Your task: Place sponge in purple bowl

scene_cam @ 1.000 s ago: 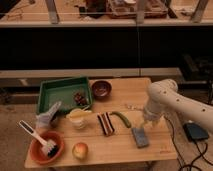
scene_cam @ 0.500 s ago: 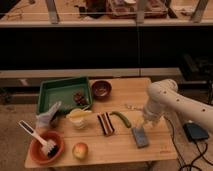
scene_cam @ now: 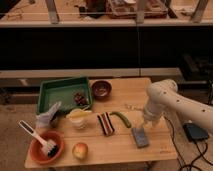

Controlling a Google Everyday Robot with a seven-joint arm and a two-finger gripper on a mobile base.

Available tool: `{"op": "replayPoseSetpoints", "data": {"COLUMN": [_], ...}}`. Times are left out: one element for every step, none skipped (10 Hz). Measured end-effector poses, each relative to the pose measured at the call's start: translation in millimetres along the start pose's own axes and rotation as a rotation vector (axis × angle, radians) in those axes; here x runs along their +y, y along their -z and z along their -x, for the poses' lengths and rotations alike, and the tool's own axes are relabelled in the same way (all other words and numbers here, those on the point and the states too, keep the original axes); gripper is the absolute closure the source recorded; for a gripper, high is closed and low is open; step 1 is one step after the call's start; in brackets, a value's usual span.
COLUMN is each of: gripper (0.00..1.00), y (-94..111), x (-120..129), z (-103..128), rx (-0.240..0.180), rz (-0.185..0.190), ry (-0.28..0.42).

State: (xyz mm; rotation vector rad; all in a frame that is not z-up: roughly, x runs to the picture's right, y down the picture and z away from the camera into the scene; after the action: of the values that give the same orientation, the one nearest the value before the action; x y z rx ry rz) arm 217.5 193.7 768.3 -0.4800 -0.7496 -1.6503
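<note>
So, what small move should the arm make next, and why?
Probably lower the gripper a little onto the sponge to grasp it. The gripper is right over the sponge's far end, the sponge lies flat on the table near its front right edge, and the purple bowl stands at the back, away from it.

Reference: block [scene_cam: 105,123], mid-tabletop [scene_cam: 125,156]. Just right of the block: curved pod [scene_cam: 121,118]. Right and forward of the block: sponge [scene_cam: 140,137], flat on the tabletop, with the claw [scene_cam: 144,125] over its rear end. Behind the block: small bowl [scene_cam: 101,89]. Left-rear of the block: tray [scene_cam: 55,95]. Just left of the block: cup [scene_cam: 78,118], then cloth [scene_cam: 47,119]. Left-front of the block: apple [scene_cam: 80,150], then, farther left, large bowl [scene_cam: 34,151] holding a brush [scene_cam: 37,137].
</note>
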Motion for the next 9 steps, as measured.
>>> {"op": "replayPoseSetpoints", "data": {"gripper": [0.39,0.39,0.39,0.39,0.39,0.39,0.39,0.39,0.39], "y": [-4.5,-9.3,-20.1,-29.5,-33.8,-37.5,-41.6,-45.1,-51.3], "x": [-6.6,-13.8,-21.7,-21.1,-22.4,-23.4,-25.3,-26.6,-26.7], "z": [0.3,-2.0,-6.8,-6.9,-7.5,-9.4,-12.9,-13.7,-14.4], "rx": [0.02,0.036,0.056,0.062,0.067,0.072,0.075,0.071,0.065], "rz": [0.006,0.008,0.006,0.015,0.015,0.024,0.034,0.036,0.047], "ry": [0.024,0.044,0.07,0.083,0.087,0.094,0.103,0.105,0.108]}}
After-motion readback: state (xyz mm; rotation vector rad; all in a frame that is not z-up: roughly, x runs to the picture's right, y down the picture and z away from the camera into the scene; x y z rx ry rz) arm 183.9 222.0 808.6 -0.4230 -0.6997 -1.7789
